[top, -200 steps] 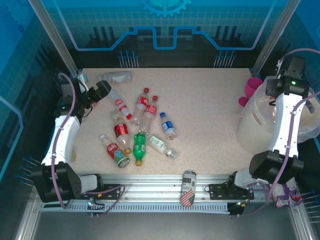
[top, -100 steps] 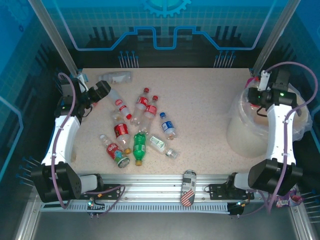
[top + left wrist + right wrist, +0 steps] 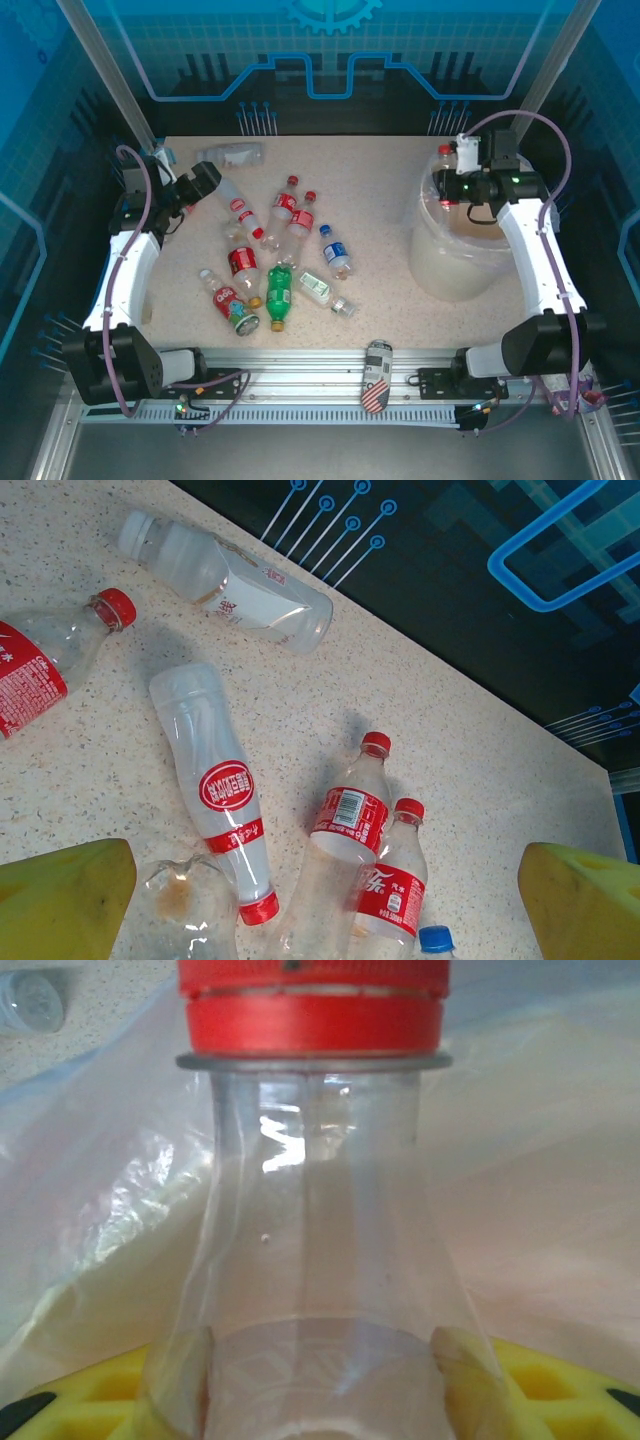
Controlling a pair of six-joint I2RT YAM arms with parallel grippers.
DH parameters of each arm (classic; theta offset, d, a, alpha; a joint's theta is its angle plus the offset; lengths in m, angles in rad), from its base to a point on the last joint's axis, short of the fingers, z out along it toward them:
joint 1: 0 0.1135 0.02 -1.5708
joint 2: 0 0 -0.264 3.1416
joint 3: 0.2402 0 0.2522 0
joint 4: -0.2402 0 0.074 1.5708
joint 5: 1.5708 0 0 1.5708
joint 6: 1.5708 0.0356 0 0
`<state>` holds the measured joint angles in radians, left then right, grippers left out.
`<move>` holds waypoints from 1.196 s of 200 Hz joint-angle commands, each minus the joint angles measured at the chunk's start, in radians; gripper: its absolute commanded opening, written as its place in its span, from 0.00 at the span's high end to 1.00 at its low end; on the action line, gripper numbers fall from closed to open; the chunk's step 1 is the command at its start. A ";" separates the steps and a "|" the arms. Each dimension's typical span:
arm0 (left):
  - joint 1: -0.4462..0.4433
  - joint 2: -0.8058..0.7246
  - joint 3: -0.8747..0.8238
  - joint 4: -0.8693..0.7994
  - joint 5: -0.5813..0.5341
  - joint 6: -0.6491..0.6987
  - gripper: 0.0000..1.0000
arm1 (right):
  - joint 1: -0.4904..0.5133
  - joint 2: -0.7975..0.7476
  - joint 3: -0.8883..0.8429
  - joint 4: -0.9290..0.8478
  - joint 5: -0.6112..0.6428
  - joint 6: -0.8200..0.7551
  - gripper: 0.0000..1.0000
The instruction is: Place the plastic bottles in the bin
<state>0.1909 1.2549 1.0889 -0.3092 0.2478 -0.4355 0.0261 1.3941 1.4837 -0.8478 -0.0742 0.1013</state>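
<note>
Between right fingers (image 3: 85,1390), red-capped bottle (image 3: 315,1250) over bin (image 3: 450,272)

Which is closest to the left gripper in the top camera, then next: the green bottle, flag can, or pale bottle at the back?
From the left gripper:
1. Pale bottle, just behind it at the far edge.
2. Green bottle, in the pile nearer the front.
3. Flag can, on the front rail, farthest.
</note>
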 commanded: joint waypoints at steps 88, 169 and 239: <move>0.010 0.002 0.029 -0.081 -0.066 0.095 0.01 | -0.089 -0.097 -0.025 -0.165 0.163 -0.086 0.72; 0.010 0.064 0.069 -0.163 -0.134 0.204 0.01 | -0.084 -0.067 -0.176 -0.076 0.128 -0.069 0.68; 0.010 0.092 0.069 -0.171 -0.148 0.224 0.01 | -0.081 -0.055 -0.218 -0.040 0.151 -0.060 0.43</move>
<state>0.1917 1.3342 1.1309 -0.4599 0.1192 -0.2451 -0.0536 1.3533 1.2694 -0.8974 0.0723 0.0345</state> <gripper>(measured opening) 0.991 0.526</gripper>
